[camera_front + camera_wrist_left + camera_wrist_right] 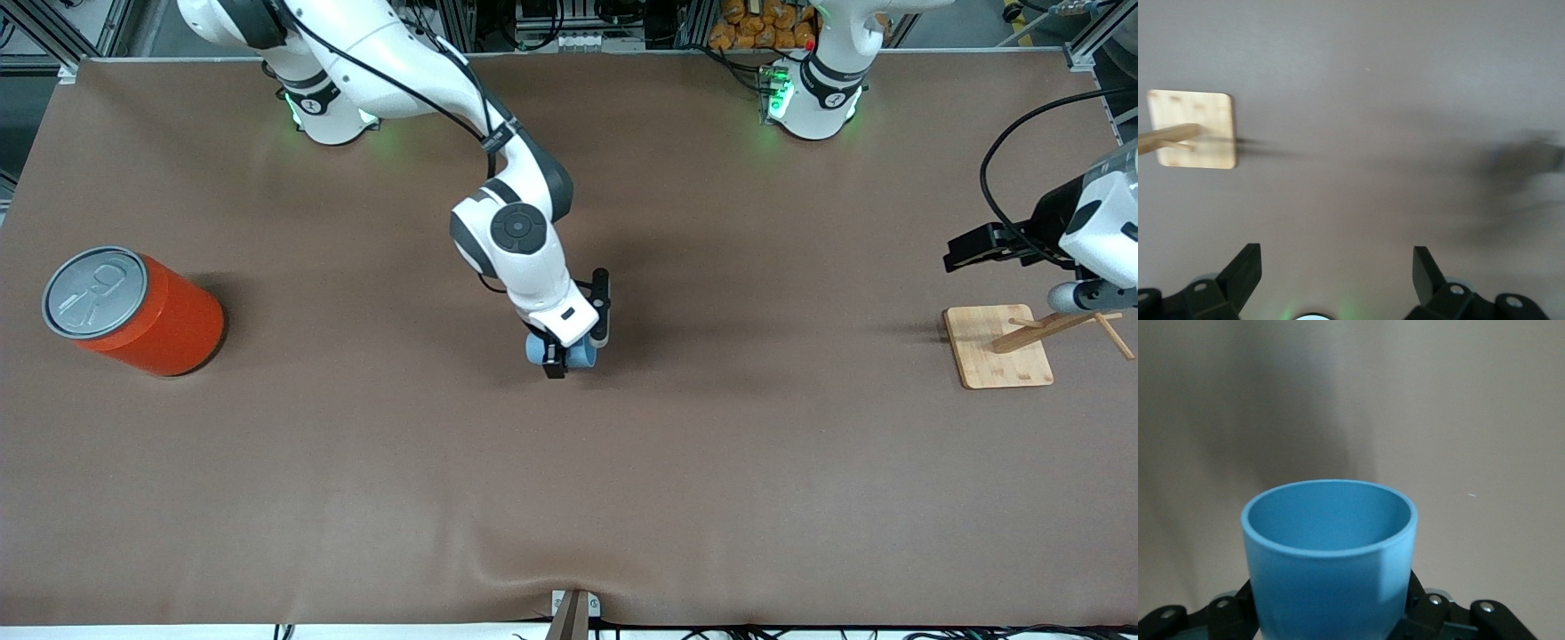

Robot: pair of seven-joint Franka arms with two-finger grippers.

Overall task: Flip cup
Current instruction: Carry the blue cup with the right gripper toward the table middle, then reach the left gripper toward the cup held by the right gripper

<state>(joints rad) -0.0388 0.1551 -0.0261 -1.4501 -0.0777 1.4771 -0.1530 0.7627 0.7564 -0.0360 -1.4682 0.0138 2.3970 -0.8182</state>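
The small light-blue cup [582, 356] is in the middle of the table, and my right gripper [578, 342] is shut on it. In the right wrist view the cup [1331, 547] fills the space between the black fingers [1421, 613], its darker blue open mouth turned toward the wrist. My right gripper [1331, 617] clamps its side wall. I cannot tell whether the cup touches the table. My left gripper [958, 253] is moving at the left arm's end of the table, above the wooden stand. In the left wrist view, the left gripper [1338, 267] is open with nothing between its fingers.
A large orange can [142, 311] with a grey pull-tab lid stands at the right arm's end of the table. A wooden board with a slanted peg [1000, 351] sits at the left arm's end and shows as the board [1205, 130] in the left wrist view.
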